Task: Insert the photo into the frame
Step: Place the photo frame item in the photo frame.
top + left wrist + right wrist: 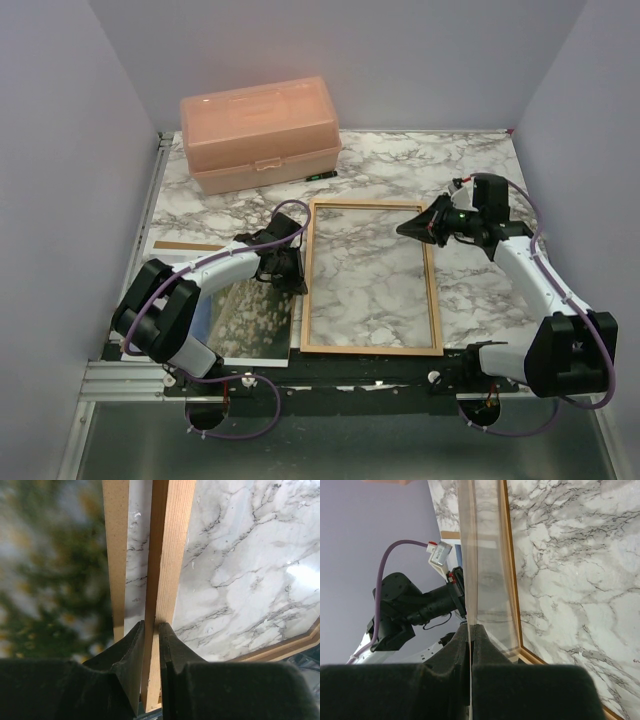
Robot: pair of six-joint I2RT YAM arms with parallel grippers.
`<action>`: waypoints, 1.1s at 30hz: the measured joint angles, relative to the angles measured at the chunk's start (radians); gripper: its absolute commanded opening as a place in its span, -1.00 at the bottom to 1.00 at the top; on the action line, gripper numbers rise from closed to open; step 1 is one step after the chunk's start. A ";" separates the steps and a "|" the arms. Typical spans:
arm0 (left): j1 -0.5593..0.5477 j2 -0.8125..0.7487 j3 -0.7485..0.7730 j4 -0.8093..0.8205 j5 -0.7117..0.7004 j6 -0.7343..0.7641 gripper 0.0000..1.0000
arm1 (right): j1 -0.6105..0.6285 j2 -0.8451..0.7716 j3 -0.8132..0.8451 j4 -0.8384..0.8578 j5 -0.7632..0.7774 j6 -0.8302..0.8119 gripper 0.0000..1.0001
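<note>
Marble table (400, 165); left pincer (151, 626) clamps frame (172, 555).

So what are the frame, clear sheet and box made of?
The frame: wood, matte, straight grain showing. The clear sheet: see-through with reflections, glass or acrylic, can't tell which. The box: looks like translucent pink plastic, moulded lid and latch.

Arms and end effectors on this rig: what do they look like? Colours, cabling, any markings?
Left arm and right arm: white links, bulky black joint housings. A purple cable loops along each. Left end effector and right end effector: black, two wedge-shaped fingers tapering to tips. No markings legible.
</note>
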 measured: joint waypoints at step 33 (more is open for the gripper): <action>0.000 0.011 0.002 0.000 0.016 0.006 -0.65 | 0.000 0.008 -0.031 0.040 -0.014 -0.012 -0.99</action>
